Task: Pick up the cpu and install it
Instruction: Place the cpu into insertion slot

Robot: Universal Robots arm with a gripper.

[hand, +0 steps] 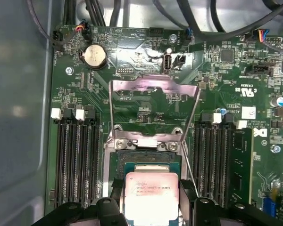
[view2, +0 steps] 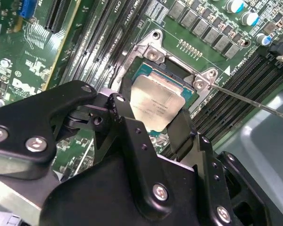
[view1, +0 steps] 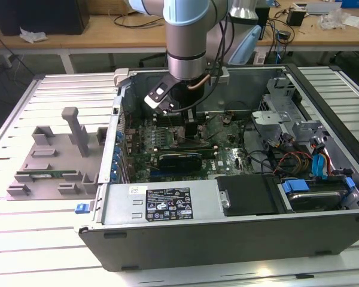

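Nearest the lens, the black end effector (view2: 151, 117) is seen clamped on two opposite edges of the cpu (view2: 156, 101), which is held directly over the open socket (hand: 146, 157), whose hinged frame (hand: 153, 87) is raised; pickup is judged done, seating unfinished.

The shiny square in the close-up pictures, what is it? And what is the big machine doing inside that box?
The big machine is a robot arm. The exterior view is taken from off the arm and shows it reaching down into an open computer case lying on a table. The two wrist views come from cameras riding on the arm, looking closely at the green circuit board. The shiny square is the cpu, the computer's brain. The arm's black tool grips it on two sides, right over its socket, whose metal lid stands flipped open. A grey tray lies beside the case, on the exterior view's left.
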